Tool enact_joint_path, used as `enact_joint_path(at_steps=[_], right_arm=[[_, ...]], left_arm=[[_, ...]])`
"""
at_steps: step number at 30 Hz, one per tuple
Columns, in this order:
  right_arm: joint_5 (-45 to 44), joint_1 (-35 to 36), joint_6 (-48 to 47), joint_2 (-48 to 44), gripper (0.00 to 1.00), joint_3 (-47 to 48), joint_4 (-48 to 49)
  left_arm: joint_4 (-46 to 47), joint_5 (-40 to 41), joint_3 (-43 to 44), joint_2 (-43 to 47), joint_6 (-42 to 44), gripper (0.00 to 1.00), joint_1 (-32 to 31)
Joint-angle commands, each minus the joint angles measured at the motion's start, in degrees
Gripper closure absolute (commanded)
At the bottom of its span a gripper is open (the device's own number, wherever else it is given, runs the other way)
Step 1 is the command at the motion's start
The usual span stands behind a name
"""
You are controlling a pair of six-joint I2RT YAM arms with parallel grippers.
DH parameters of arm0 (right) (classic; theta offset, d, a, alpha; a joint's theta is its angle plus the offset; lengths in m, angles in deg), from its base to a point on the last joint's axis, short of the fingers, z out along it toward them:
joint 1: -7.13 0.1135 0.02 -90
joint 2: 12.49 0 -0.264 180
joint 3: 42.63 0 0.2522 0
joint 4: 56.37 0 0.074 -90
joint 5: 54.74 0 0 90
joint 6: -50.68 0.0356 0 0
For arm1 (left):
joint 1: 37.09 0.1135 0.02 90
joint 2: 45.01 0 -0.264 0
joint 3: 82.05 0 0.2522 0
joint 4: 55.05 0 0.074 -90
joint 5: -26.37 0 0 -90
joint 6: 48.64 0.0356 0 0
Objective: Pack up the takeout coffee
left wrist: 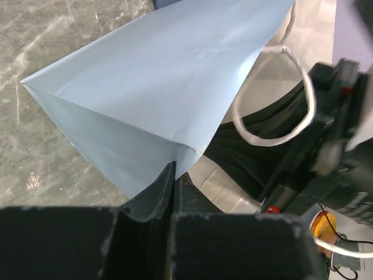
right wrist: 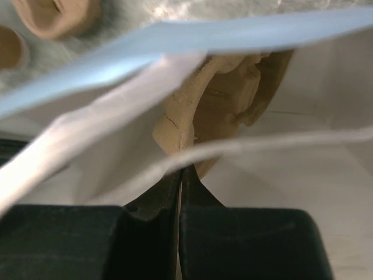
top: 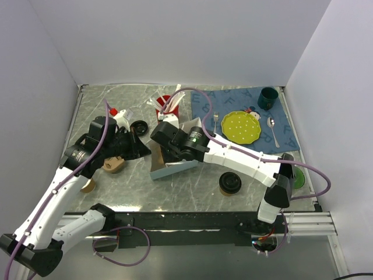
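Both arms are at the bag (top: 172,167), which stands upright mid-bench (top: 175,195). The left jaws are pinched flat on a folded blue corner. The right jaws are closed tight too, on what looks like the edge of the tan pulp piece inside. The coffee (top: 230,183) stands upright on the bench beside the right forearm, well apart from the bag, with nothing touching it.

This looks like the carrier step: get that pulp piece set in the open bag before the cup goes anywhere. I'd have the left hold its corner steady and the right lower the piece slowly and straight down. The paper is thin and will crease or tear if yanked sideways. Watch the handle (left wrist: 280,111), a loop of white twisted cord hanging across the opening, since it could snag a cup going in.

The bag is smooth and matte, pale blue outside and white inside, with sharp folds. A tan, rough, moulded-pulp piece (right wrist: 221,99) seems to sit inside it. The bench is glossy grey marble-look, and the coffee's lid is round and black.
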Motion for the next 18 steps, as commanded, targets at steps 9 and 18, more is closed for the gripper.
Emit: enact_joint_path(at_steps=[9,18], right_arm=[[-1.26,0.93,-10.44,7.70,1.00,9.27,-8.72],[-0.47,0.66,-4.29,13.52,0.55,19.11,-8.10]], left_arm=[[-0.54,0.99,5.29,-3.54,-2.70,0.96,-0.25],[-0.89,0.37,2.21,-2.13,-5.25,0.96,-0.25]])
